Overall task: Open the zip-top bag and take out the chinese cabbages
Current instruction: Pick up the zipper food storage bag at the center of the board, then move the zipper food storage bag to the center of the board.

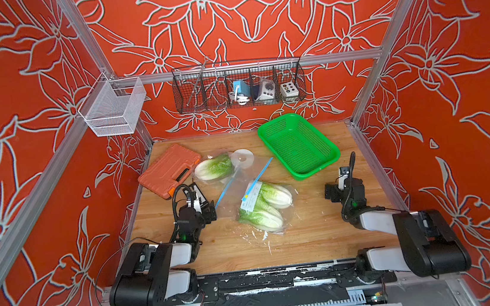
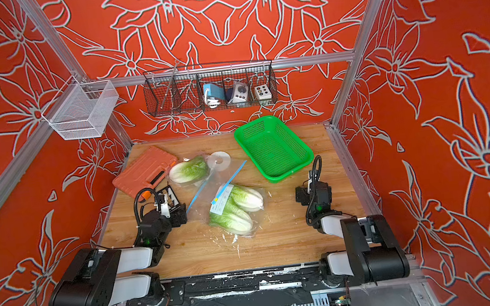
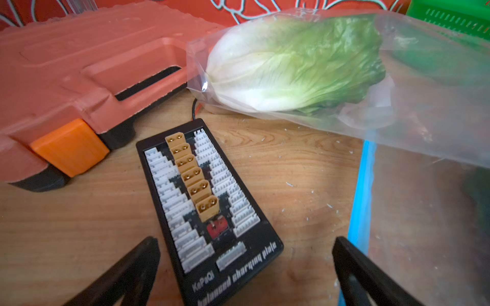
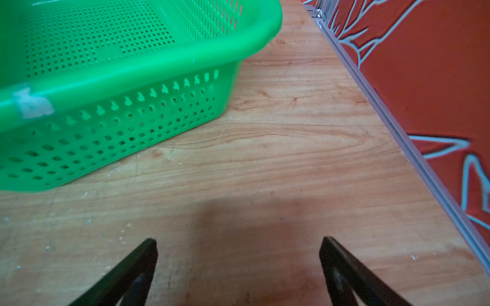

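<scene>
Though both jaws wide apart, chinese cabbages [image 1: 276, 195] in zip-top bag [image 1: 239, 185] between them.

Red floral walls [image 1: 254, 19]; wooden tabletop [image 1: 308, 240]

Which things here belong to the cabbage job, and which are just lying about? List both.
Job: zip bag; three cabbages; left hand, right hand, both open.
Lying about: orange case; charging board; disc; green basket; white wall basket; black wall basket.
</scene>
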You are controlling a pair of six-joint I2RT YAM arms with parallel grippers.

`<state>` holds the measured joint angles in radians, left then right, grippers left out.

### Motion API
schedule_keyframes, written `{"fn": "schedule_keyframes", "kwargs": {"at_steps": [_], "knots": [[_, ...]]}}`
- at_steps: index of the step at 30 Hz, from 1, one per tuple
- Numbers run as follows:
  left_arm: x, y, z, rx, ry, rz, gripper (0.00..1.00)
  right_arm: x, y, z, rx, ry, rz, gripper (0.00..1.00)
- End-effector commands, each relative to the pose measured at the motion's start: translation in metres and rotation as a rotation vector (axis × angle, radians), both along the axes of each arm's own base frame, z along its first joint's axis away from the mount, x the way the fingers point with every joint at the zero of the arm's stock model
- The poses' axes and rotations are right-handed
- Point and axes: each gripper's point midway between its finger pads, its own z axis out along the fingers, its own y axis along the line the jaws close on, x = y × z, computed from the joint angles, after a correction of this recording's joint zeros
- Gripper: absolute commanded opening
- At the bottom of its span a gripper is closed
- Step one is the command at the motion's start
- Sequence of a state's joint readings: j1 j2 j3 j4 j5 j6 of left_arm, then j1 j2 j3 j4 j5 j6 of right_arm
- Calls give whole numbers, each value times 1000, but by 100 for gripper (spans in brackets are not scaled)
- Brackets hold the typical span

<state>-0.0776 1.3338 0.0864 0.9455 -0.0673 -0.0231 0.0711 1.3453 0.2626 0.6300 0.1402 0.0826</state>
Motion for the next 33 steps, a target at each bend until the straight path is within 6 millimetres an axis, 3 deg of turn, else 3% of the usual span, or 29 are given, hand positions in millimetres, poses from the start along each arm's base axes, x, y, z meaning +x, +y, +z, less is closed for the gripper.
{"fn": "schedule_keyframes", "kwargs": {"at_steps": [1, 28, 33], "knots": [[26, 7, 52, 29, -226, 26, 99, 31, -11, 38, -93, -154, -34, 97], [27, 7, 52, 27, -225, 25, 99, 31, -11, 38, -90, -152, -32, 99], [24, 14, 65, 26, -247, 68, 99, 21, -13, 51, -91, -203, -47, 99]]}}
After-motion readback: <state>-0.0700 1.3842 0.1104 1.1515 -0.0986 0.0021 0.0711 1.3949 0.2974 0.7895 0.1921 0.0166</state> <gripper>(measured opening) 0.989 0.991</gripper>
